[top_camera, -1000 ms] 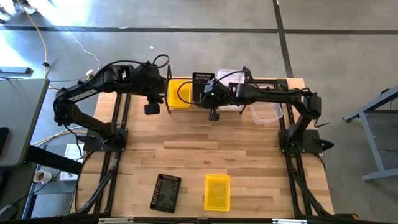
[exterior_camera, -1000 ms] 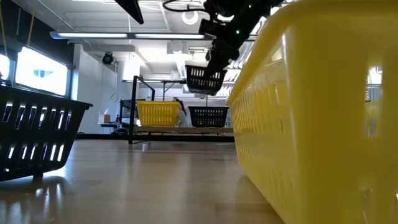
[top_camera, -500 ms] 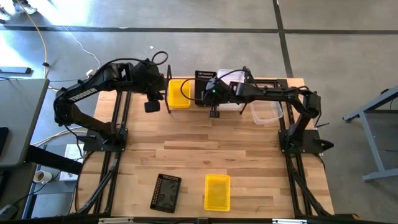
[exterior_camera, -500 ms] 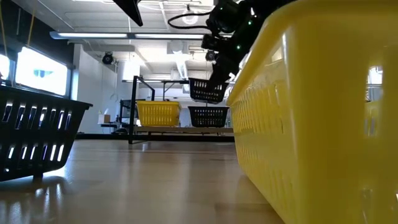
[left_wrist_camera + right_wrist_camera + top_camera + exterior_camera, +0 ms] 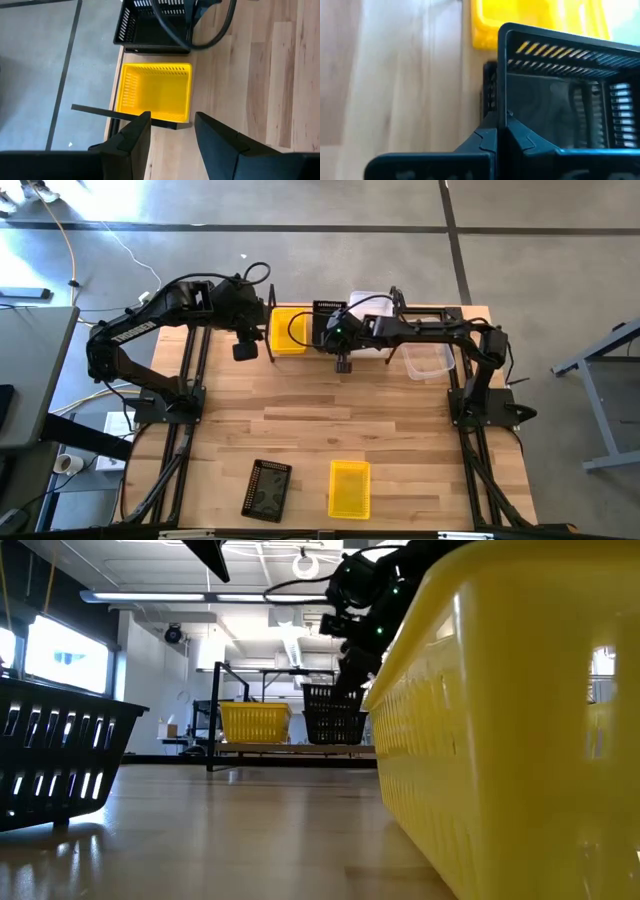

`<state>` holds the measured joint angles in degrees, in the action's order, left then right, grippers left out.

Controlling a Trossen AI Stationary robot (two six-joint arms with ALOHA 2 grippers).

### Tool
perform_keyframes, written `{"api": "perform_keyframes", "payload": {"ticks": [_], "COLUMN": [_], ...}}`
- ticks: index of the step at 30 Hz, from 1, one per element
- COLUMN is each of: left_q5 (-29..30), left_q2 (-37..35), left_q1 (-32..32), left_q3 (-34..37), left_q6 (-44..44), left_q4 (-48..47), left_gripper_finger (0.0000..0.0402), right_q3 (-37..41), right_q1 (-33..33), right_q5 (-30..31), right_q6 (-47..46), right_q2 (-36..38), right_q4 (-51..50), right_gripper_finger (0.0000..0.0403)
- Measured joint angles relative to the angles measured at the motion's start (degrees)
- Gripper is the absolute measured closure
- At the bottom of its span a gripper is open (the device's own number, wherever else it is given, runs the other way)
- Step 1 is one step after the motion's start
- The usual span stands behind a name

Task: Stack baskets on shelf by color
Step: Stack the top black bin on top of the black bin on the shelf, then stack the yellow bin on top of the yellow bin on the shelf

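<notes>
Black basket has come down: a second ago it hung clear above the shelved black one, now in the low view it is only partly into it, its rim still well above the other's. So the black stack on the shelf isn't fully seated yet; lowering further, then release, would be my guess for the next step.

Right pincer is closed on the near wall of that basket, fingers pinching the rim. In the high view the right arm reaches across the back of the counter to the shelf's middle slot. Left pincer is open and empty, hovering by the shelf's left end above the yellow basket.

Held basket is mouth up, roughly level. Long axis probably runs front to back across the shelf, same as the yellow one beside it, though the arm covers much of it from above.

Clear baskets sit at the shelf's right end. One black basket and one yellow basket remain at the counter's front edge, well apart from the shelf.
</notes>
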<state>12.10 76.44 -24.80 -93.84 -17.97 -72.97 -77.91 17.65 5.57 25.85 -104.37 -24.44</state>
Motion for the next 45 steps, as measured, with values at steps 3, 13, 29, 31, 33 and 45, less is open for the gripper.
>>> {"api": "perform_keyframes", "payload": {"ticks": [3,13,29,31,33,45], "left_q5": [0.0,0.0,0.0,0.0,0.0,0.0], "left_q2": [0.0,0.0,0.0,0.0,0.0,0.0], "left_q1": [0.0,0.0,0.0,0.0,0.0,0.0], "left_q3": [0.0,0.0,0.0,0.0,0.0,0.0], "left_q6": [0.0,-0.1,-0.2,-0.2,-0.2,-0.1], "left_q4": [0.0,0.0,0.0,0.0,0.0,0.0], "left_gripper_finger": [0.0259,0.0259,0.0259,0.0259,0.0259,0.0259], "right_q3": [0.1,0.0,0.0,0.0,0.0,0.0], "right_q1": [0.0,0.1,0.3,0.3,0.0,-2.4], "right_q5": [1.0,0.4,1.0,1.7,2.9,3.4], "right_q6": [0.1,-0.1,-4.3,-3.9,-3.2,-6.5], "right_q2": [-0.4,-0.8,-0.8,-0.7,-0.7,3.4], "right_q4": [0.2,-0.1,-0.1,-0.1,-0.1,-2.1], "right_gripper_finger": [0.0403,0.0402,0.0354,0.0332,0.0314,0.0290]}}
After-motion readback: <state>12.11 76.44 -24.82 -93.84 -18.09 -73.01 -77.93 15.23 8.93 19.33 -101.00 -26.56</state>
